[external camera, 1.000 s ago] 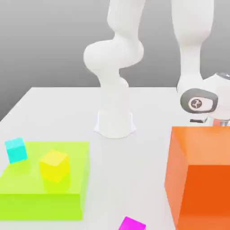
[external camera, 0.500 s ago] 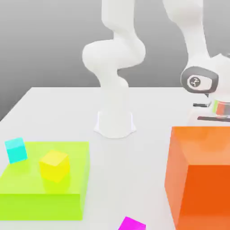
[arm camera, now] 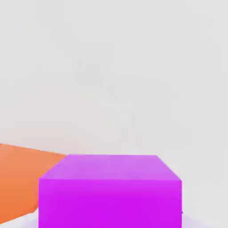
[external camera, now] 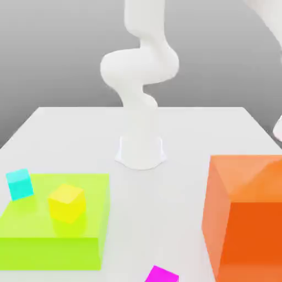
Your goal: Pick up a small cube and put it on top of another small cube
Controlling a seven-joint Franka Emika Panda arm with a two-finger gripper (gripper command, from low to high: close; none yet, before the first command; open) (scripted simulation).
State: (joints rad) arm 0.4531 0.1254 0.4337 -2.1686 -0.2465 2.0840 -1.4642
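White tabletop (external camera: 182,126) | yellow cube (external camera: 66,202) sat on lime block (external camera: 55,231) | purple cube (arm camera: 110,191) close under hand camera | claw state unclear

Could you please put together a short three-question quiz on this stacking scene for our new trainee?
1. True or false: the yellow cube rests on top of the lime-green block.
2. Which small cube sits at the lime-green block's far corner on the exterior view's left? A) cyan cube B) magenta cube C) purple cube
3. Fill in: in the hand view, the big block seen beside the purple cube is coloured ____.

Key
1. True.
2. A.
3. Orange: it is the orange block.
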